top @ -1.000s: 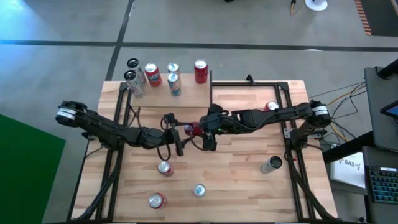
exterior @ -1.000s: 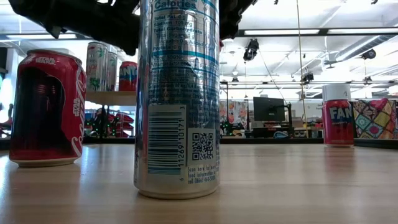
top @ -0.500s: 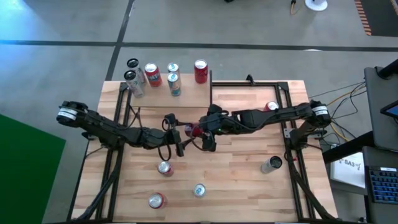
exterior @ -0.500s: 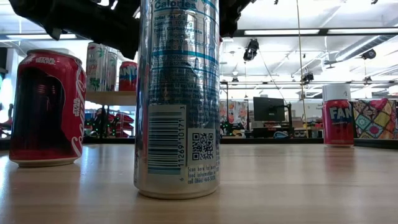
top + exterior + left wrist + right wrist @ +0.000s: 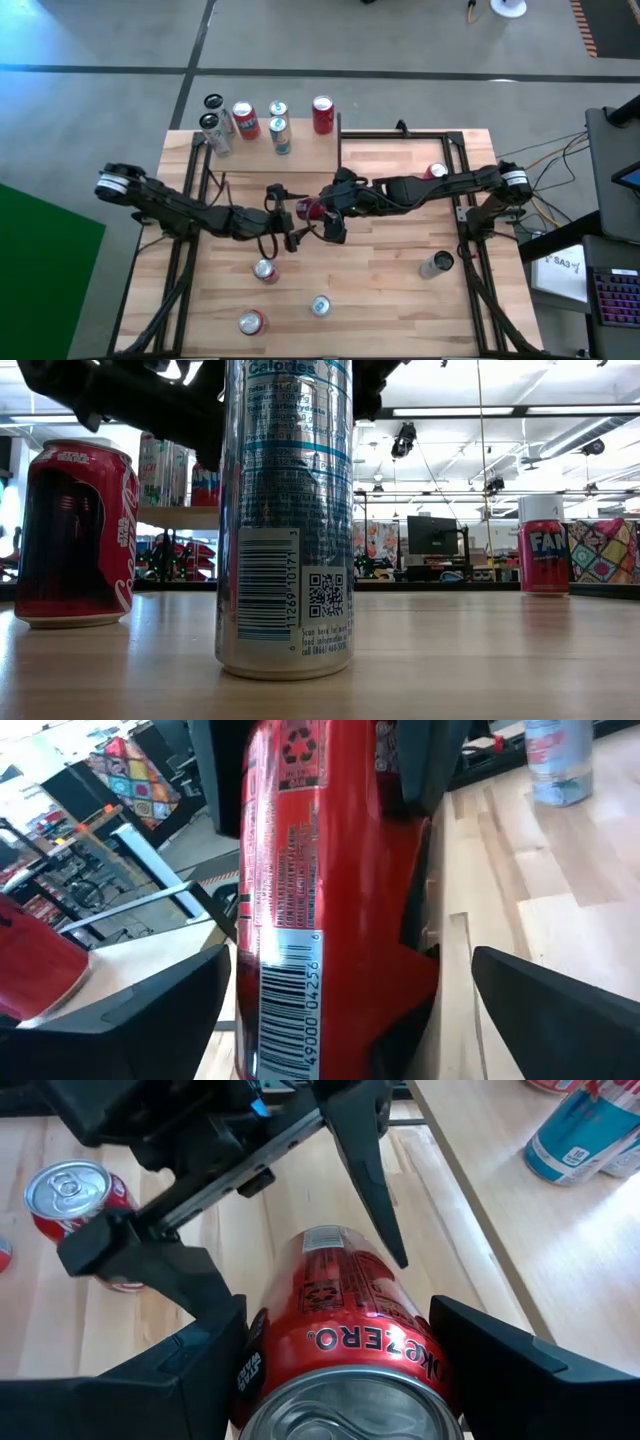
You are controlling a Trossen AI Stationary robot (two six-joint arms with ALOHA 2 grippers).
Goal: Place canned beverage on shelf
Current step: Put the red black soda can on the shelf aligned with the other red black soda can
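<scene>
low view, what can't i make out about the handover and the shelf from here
- Handover: the tall silver can fills the middle of the low view and the arms leave at the top edge, so neither gripper nor the red can they share shows there.
- The shelf: only a strip shows, behind dark arm parts and the silver can.
- Cans on it: partly hidden, labels too small to read.
- Left wrist view: the red can blocks the middle, and both its ends are cut off.

A red can (image 5: 320, 890) fills the middle, barcode showing, between the left hand's (image 5: 330, 1010) two dark fingers (image 5: 150, 1020) — spread wide, clear of it — above the light wooden tabletop (image 5: 560, 900).
</scene>
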